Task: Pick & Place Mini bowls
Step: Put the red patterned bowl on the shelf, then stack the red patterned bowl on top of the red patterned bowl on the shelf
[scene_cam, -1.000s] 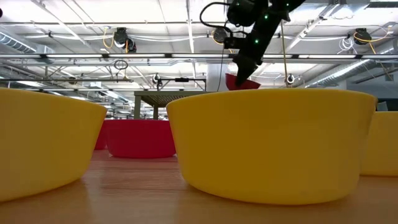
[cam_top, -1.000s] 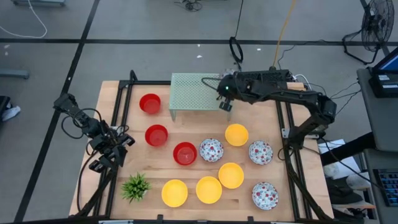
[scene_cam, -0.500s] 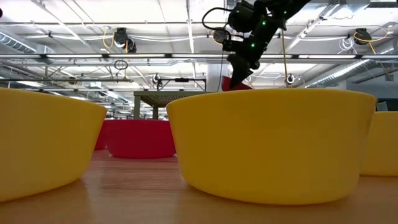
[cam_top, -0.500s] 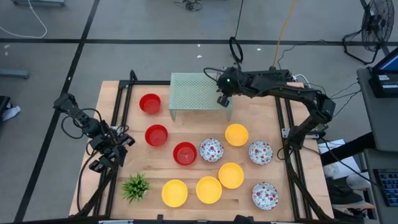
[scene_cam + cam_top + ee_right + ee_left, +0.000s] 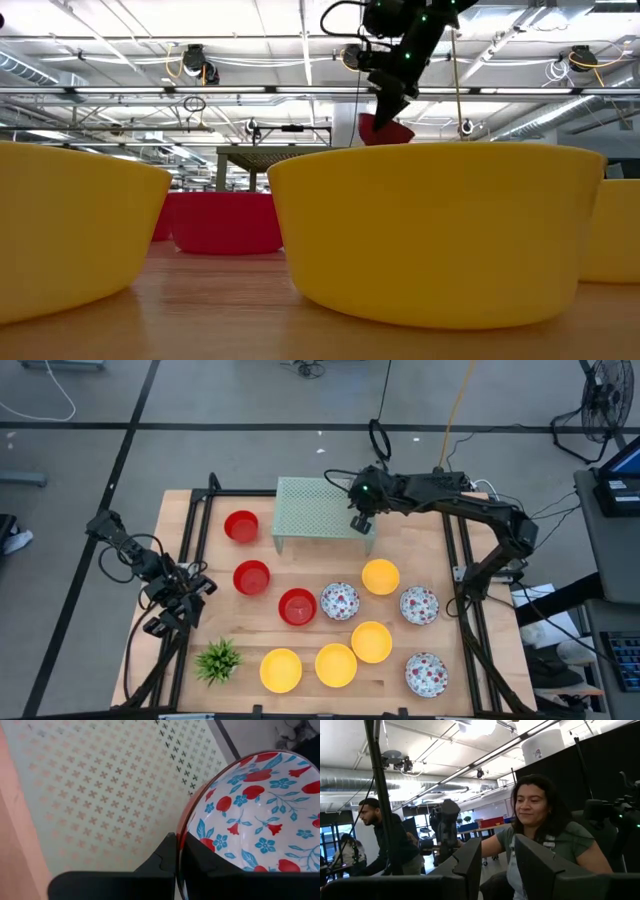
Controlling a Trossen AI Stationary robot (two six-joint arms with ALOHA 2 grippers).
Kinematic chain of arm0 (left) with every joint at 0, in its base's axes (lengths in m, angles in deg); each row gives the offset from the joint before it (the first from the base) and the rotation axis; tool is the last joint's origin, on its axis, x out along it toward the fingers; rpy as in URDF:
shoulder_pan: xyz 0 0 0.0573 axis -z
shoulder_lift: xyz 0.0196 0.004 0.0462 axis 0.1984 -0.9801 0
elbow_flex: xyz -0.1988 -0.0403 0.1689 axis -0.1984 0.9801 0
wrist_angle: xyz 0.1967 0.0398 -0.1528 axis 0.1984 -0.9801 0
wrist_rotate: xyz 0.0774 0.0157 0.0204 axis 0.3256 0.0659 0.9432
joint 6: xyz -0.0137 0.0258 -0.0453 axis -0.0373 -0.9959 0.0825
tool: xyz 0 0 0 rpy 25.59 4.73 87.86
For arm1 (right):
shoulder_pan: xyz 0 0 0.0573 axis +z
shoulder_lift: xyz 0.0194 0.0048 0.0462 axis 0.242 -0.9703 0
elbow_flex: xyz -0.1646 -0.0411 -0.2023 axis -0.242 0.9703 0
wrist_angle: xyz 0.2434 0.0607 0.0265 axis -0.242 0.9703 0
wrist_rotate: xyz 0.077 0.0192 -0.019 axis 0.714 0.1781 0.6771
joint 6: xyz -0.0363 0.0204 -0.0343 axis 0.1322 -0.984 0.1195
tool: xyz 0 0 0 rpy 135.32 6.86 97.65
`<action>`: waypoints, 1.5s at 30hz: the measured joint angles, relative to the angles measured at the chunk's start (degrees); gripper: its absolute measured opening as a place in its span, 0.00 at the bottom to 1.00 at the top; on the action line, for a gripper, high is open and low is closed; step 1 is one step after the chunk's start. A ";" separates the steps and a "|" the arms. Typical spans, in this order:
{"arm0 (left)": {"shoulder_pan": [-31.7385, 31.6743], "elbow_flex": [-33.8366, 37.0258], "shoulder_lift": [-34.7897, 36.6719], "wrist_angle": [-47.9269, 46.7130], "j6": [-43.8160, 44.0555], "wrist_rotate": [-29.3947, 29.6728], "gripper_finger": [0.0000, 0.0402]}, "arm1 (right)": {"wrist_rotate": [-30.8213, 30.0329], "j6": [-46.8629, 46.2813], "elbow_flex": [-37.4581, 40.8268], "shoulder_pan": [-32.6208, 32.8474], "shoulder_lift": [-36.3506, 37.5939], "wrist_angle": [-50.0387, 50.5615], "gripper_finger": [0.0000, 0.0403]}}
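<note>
Right fingers: pressed together on the rim of a floral bowl (image 5: 250,820), one finger (image 5: 165,862) outside and one inside; the bowl is red outside, white inside with red and blue flowers.
Right gripper (image 5: 361,524): held above the right end of the green perforated shelf (image 5: 315,508) near the bench's far edge; in the low view the bowl's red underside (image 5: 382,128) hangs tilted below it, clear of the shelf top.
Left fingers: spread apart with a gap between them, nothing held.
Left gripper (image 5: 160,626): waiting over the bench's left edge.
Red bowls: one (image 5: 241,526) near the far-left corner, just left of the shelf; two more (image 5: 252,576) (image 5: 297,606) toward the middle.
Yellow bowls: one (image 5: 380,575) right of centre; three (image 5: 281,669) (image 5: 335,664) (image 5: 371,641) along the near edge.
Floral bowls on the bench: one (image 5: 339,601) at the centre, one (image 5: 419,604) by the right edge, one (image 5: 426,673) at the near-right corner.
Green plant (image 5: 219,659): near-left corner.
</note>
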 joint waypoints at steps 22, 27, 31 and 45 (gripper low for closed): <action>0.00 0.00 -0.02 -0.02 0.01 0.00 0.30 | 2.78 -2.17 -0.03 0.43 -0.93 1.09 0.03; 0.00 0.01 -0.02 -0.02 0.00 -0.01 0.30 | 2.68 -2.15 -0.03 0.43 -0.93 0.74 0.13; 0.00 0.01 0.00 -0.02 0.00 -0.02 0.30 | 2.67 -1.98 -0.03 0.43 -0.93 0.09 0.22; 0.00 0.00 0.00 0.00 0.01 -0.01 0.30 | 2.65 -2.10 0.01 1.18 8.25 -1.28 0.37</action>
